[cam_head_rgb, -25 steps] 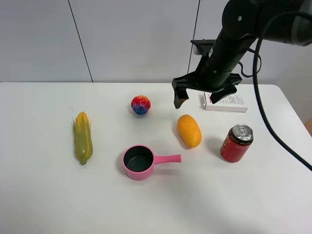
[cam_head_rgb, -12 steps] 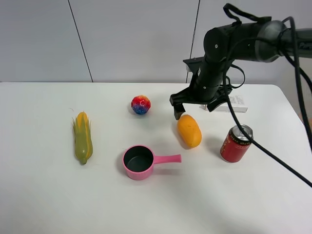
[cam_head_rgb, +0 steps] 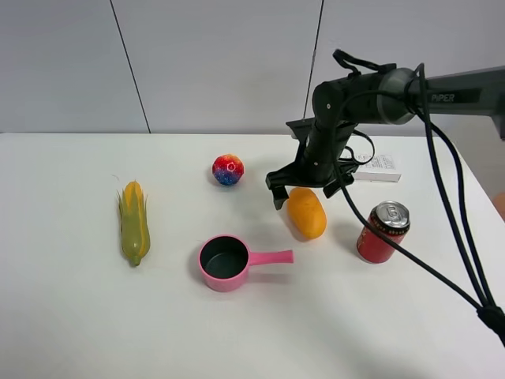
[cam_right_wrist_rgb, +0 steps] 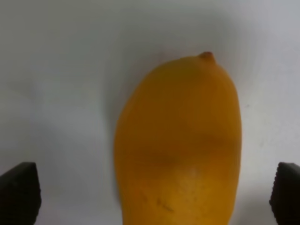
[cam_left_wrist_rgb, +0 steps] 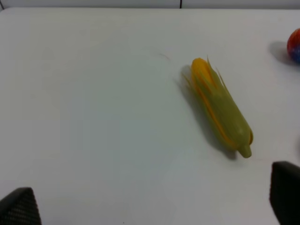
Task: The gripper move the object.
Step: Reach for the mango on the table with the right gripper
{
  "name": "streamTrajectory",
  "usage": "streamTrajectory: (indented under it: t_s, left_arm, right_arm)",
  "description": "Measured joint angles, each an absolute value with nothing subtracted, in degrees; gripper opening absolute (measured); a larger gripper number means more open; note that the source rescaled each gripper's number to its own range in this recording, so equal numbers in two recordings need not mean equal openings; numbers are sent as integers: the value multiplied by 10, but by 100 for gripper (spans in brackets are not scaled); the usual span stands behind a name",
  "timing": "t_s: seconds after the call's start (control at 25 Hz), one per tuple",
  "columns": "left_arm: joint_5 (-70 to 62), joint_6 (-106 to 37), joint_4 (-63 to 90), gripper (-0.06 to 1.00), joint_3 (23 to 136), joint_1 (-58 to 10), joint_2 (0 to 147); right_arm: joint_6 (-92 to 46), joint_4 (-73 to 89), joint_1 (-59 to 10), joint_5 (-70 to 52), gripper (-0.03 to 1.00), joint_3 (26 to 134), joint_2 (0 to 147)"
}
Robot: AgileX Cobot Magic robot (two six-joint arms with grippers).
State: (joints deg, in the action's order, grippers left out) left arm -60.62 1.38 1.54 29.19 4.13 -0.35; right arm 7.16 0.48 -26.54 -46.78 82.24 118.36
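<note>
The right gripper (cam_head_rgb: 305,192) hangs low over a white table (cam_head_rgb: 79,316), its two black fingers (cam_right_wrist_rgb: 18,190) spread wide to either side of the mango (cam_head_rgb: 307,215). The wrist camera shows bare table between each fingertip and the fruit's skin, so nothing is gripped. The orange-yellow mango (cam_right_wrist_rgb: 180,140) lies on its side right of the table's middle, between a multicoloured ball (cam_head_rgb: 227,170) and a red soda can (cam_head_rgb: 383,231), just beyond the handle of a small pink saucepan (cam_head_rgb: 225,262). The black arm reaches in from the right, cables trailing off toward the table's near right corner. From the high camera the fingers straddle the fruit's far end. A white carton (cam_head_rgb: 375,166) lies flat behind the arm.

On the left side of the table a yellow-green corn cob (cam_head_rgb: 133,223) lies alone, well apart from the pan. The left gripper (cam_left_wrist_rgb: 152,201) hovers well away from it, high over the table – fingertips only just in its wrist view, set far apart, with empty table between them and the cob (cam_left_wrist_rgb: 220,110) lying beyond.
</note>
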Motion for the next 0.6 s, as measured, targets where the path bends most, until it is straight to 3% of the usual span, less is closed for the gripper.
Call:
streamTrajectory:
  t_s: [0.6]
  left_arm:
    - [-606,14,15,100,292,41,-3]
  right_arm:
    - [72,7,-265,-453,100,822,1235]
